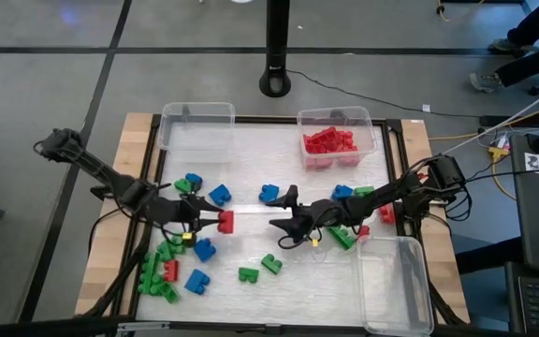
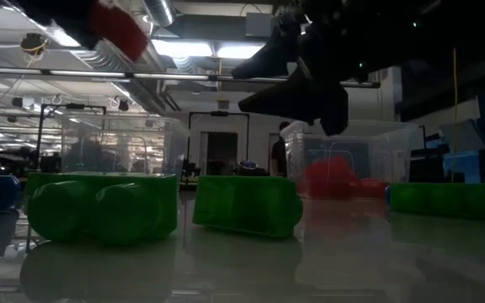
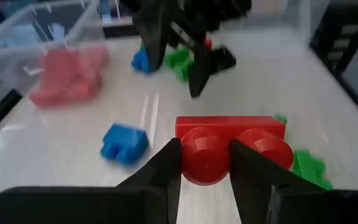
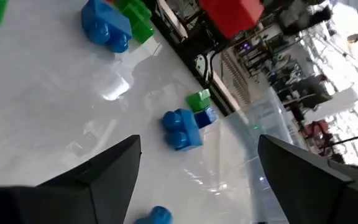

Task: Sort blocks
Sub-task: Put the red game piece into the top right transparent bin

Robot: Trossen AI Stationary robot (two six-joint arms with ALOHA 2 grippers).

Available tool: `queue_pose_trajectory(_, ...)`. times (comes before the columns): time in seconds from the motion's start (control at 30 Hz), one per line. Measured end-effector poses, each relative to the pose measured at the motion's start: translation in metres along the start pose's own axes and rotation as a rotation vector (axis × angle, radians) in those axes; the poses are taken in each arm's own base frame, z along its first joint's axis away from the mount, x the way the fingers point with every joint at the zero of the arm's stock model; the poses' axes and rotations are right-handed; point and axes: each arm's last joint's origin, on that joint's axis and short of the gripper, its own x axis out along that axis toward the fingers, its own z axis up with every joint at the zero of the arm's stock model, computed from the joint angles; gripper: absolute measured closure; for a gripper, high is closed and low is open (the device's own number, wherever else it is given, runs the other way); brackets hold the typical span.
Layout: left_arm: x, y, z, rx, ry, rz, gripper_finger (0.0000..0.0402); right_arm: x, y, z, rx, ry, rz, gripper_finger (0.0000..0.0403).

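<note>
My left gripper [image 1: 215,222] is shut on a red block [image 1: 225,222] and hovers over the left-middle of the table. In the low view that red block [image 2: 116,27] is clear of the surface. My right gripper [image 1: 279,213] is open above the table's middle, facing the left one and touching nothing; its own wrist view shows the right gripper [image 4: 197,177] spread wide over a tabletop with blue and green blocks on it. Loose blue [image 1: 220,195], green [image 1: 248,274] and red [image 1: 170,271] blocks lie flat on the table. My left gripper pinches the red block by one of its two round studs [image 3: 205,163], one finger on each side of it. The fingers [image 3: 166,171] come nearly level from the table's left. The block is lifted clear, its long body [image 3: 229,127] lying across the fingertips.
A clear bin [image 1: 196,126] stands at the far left and holds nothing. A bin with several red blocks [image 1: 337,139] is at the far right. A third clear bin [image 1: 396,281] sits at the near right. More blocks [image 1: 344,237] lie under the right arm.
</note>
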Motion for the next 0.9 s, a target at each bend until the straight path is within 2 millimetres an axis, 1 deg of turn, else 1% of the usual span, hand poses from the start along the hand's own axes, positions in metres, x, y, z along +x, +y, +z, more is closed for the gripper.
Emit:
queue_pose_trajectory(0.13, 0.012, 0.011, -0.016, -0.086, -0.155, -0.001, 0.0303, 0.000, -0.005, 0.004, -0.075, -0.039, -0.049, 0.0078)
queue_pose_trajectory(0.23, 0.018, 0.018, -0.027, -0.155, -0.256, -0.004, 0.0300, 0.004, -0.009, 0.010, -0.161, -0.056, -0.075, 0.0078)
queue_pose_trajectory(0.37, 0.021, 0.027, -0.038, -0.257, -0.340, 0.011, 0.0299, 0.019, -0.015, 0.022, -0.303, -0.075, -0.108, 0.0078)
queue_pose_trajectory(0.43, 0.022, 0.030, -0.043, -0.279, -0.359, 0.020, 0.0299, 0.028, -0.018, 0.029, -0.361, -0.082, -0.126, 0.0078)
queue_pose_trajectory(0.57, 0.023, 0.031, -0.044, -0.319, -0.381, 0.017, 0.0299, 0.047, -0.026, 0.043, -0.455, -0.063, -0.185, 0.0078)
queue_pose_trajectory(0.7, 0.023, 0.031, -0.044, -0.336, -0.381, 0.015, 0.0298, 0.062, -0.032, 0.054, -0.501, -0.073, -0.190, 0.0078)
queue_pose_trajectory(0.83, 0.022, 0.030, -0.042, -0.343, -0.393, -0.005, 0.0298, 0.075, -0.036, 0.059, -0.519, -0.051, -0.189, 0.0080)
queue_pose_trajectory(0.9, 0.021, 0.029, -0.042, -0.345, -0.399, -0.020, 0.0298, 0.081, -0.040, 0.060, -0.515, -0.048, -0.200, 0.0090)
